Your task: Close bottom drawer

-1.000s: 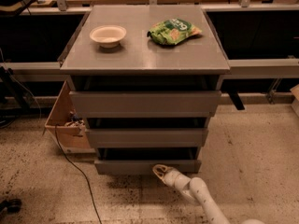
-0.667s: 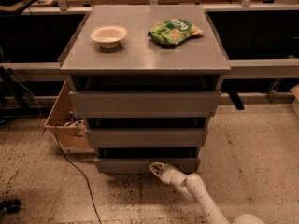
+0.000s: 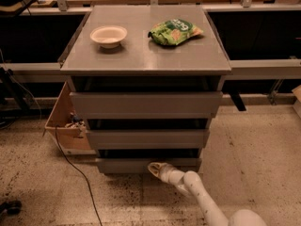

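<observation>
The grey cabinet [image 3: 146, 62] has three drawers. The bottom drawer [image 3: 122, 165] is the lowest, narrowest grey front, just above the floor, with a thin dark gap above it. My gripper [image 3: 155, 167] is at the end of the white arm that reaches up from the lower right. Its tip rests against the middle of the bottom drawer's front. The mid-sized drawer front [image 3: 146, 138] and the tallest drawer front [image 3: 146, 104] sit above it.
A white bowl [image 3: 108, 35] and a green snack bag [image 3: 174, 31] lie on the cabinet top. A wooden box [image 3: 66, 121] stands on the floor at the cabinet's left, with a black cable [image 3: 75, 168] trailing over the speckled floor. Dark shelving runs behind.
My gripper has moved left and forward against the bottom drawer's front. The drawer front has gone back toward the cabinet and sticks out less than before.
</observation>
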`<state>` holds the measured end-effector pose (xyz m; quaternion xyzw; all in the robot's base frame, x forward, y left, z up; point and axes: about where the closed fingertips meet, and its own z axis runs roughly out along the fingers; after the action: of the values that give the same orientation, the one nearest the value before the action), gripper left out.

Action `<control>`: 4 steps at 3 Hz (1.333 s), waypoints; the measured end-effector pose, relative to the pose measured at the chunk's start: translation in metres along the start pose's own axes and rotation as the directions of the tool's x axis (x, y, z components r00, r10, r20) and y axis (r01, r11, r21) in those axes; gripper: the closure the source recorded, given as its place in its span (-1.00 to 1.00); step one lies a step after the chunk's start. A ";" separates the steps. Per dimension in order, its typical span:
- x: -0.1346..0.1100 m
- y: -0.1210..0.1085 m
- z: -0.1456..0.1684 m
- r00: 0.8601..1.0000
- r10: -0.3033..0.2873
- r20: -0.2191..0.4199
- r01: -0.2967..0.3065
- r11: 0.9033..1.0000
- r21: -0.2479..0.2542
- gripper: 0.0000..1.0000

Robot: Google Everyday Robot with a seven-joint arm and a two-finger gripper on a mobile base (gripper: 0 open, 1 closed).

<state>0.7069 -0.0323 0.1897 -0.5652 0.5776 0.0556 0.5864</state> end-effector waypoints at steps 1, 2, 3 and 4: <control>-0.004 -0.009 0.014 0.987 -0.160 -0.030 0.159 0.987 -0.033 1.00; -0.001 -0.008 0.016 0.972 -0.228 -0.052 0.225 0.973 -0.046 1.00; 0.005 0.004 0.007 0.975 -0.215 -0.049 0.211 0.975 -0.070 1.00; 0.012 0.026 -0.019 0.991 -0.134 -0.025 0.131 0.987 -0.095 1.00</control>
<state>0.6803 -0.0444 0.1712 -0.6298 0.5448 0.0344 0.5526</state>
